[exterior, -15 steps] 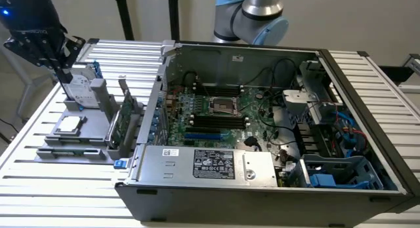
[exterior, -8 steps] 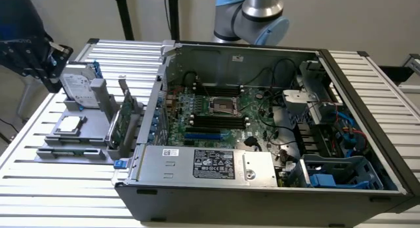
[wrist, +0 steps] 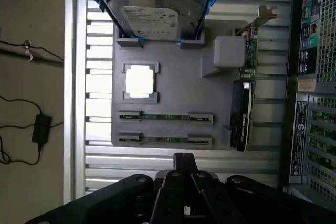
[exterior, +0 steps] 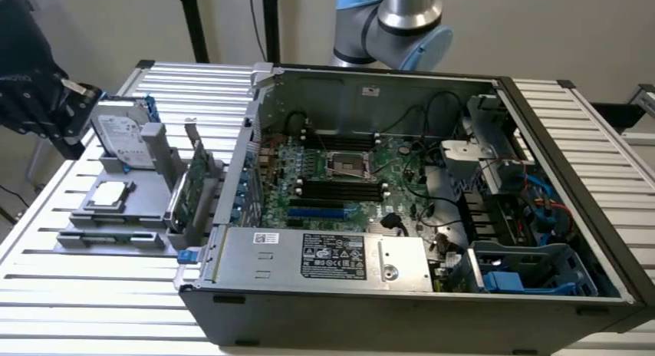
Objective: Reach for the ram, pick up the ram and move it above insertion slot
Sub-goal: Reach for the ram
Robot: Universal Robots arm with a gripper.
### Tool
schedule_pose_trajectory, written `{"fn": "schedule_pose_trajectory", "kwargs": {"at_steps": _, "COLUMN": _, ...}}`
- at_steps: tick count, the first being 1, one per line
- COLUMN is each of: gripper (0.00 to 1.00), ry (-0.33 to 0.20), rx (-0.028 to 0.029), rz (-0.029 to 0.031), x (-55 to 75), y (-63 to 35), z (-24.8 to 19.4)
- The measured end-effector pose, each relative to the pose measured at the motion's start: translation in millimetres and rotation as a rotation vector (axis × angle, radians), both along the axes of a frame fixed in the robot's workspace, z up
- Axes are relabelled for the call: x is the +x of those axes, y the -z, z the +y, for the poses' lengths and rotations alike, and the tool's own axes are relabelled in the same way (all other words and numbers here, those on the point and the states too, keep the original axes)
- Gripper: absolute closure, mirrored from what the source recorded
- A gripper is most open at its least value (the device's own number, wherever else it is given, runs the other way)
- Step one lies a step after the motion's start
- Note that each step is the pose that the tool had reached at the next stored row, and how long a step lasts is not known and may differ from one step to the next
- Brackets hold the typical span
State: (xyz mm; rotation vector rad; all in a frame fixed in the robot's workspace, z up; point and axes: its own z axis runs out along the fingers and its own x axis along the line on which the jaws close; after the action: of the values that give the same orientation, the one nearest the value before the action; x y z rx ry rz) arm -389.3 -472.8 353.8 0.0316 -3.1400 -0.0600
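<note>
Two rams lie side by side in the grey holder tray (wrist: 173, 72): one ram (wrist: 165, 116) farther from the gripper and a second ram (wrist: 165, 140) closer to it. Both are thin green sticks held by grey end clips. My gripper (wrist: 183, 157) hangs above the slatted table just short of the tray, fingers shut with nothing between them. In the exterior view the gripper (exterior: 61, 95) is at the far left, above the tray's hard-drive end. The motherboard's dark memory slots (exterior: 343, 190) lie inside the open computer case (exterior: 307, 264).
The tray also holds a hard drive (wrist: 157, 9) in a blue bracket, a square processor (wrist: 140, 81) and an upright expansion card (wrist: 244, 93) beside the case wall. The arm's base (exterior: 394, 22) stands behind the case. Cables lie on the floor beyond the table edge (wrist: 39, 129).
</note>
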Motion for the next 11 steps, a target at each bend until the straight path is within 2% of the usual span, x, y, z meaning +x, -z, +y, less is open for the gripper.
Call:
{"fn": "schedule_pose_trajectory", "kwargs": {"at_steps": 1, "gripper": 0.89, "ry": 0.0, "rx": -0.0001, "rz": 0.0001, "x": -0.4, "y": 0.0, "z": -1.5}}
{"fn": "schedule_pose_trajectory", "kwargs": {"at_steps": 5, "gripper": 0.89, "ry": -0.014, "rx": -0.0008, "rz": -0.0003, "x": -3.9, "y": 0.2, "z": -1.9}}
{"fn": "schedule_pose_trajectory", "kwargs": {"at_steps": 11, "gripper": 0.89, "ry": -0.121, "rx": -0.0007, "rz": -0.0003, "x": -4.2, "y": 0.8, "z": -1.8}}
